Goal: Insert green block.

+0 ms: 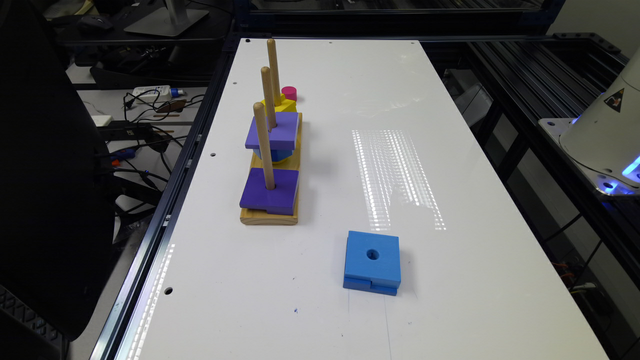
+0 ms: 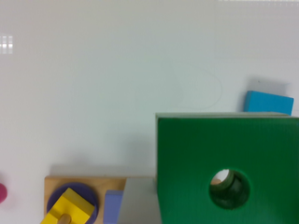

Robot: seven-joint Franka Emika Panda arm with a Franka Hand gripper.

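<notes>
A square green block [image 2: 228, 170] with a round centre hole hangs close beneath the wrist camera, its flat face turned toward the lens, above a white tabletop [image 1: 425, 150]. Whether the pincer is clamped on it cannot be told, since only one finger shows; the block seems carried, judging by how near and high it sits. Through the hole a pale wooden tip is glimpsed, which suggests the hole stands nearly over one of the upright wooden pegs [image 1: 263, 145], though which peg cannot be told. Beside the green block in the wrist view lies the wooden base board [image 2: 84, 184], bearing a yellow block [image 2: 67, 207] on a purple round disc [image 2: 88, 198].

In the exterior view the board [image 1: 270, 217] carries three pegs in a row, with purple square blocks [image 1: 270, 190] threaded on the nearer two. A blue square block with a hole [image 1: 372, 262] lies apart on the table, and a pink round piece [image 1: 289, 93] sits behind the board. The coming move likely turns on keeping hole and peg tip on one vertical line, then lowering straight down
</notes>
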